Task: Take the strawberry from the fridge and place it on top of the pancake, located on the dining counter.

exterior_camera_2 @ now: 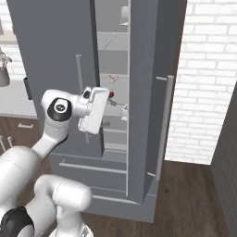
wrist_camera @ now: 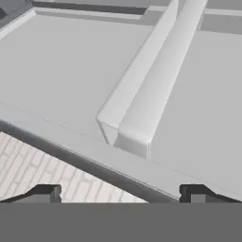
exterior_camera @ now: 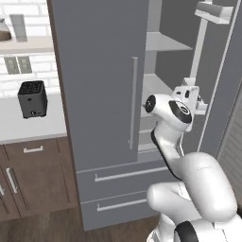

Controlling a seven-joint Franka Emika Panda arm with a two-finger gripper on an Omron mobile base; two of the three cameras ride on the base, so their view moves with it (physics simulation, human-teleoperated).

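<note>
Your end effector (wrist_camera: 120,191) was at the open right side of the fridge (exterior_camera: 101,94), level with its middle shelves, its 2 fingertips (wrist_camera: 45,193) set wide apart with nothing between them. In the hand view, a pale door bin (wrist_camera: 151,80) on the inner door panel lay directly ahead of the end effector. You had the strawberry (exterior_camera_2: 111,94) just beyond the end effector, on a middle fridge shelf, apart from the fingers. A small pale pinkish item (exterior_camera_2: 111,79) sat farther back on the same shelf. A black toaster (exterior_camera: 32,98) stood on the wall table (exterior_camera: 28,125), well to the end effector's left.
</note>
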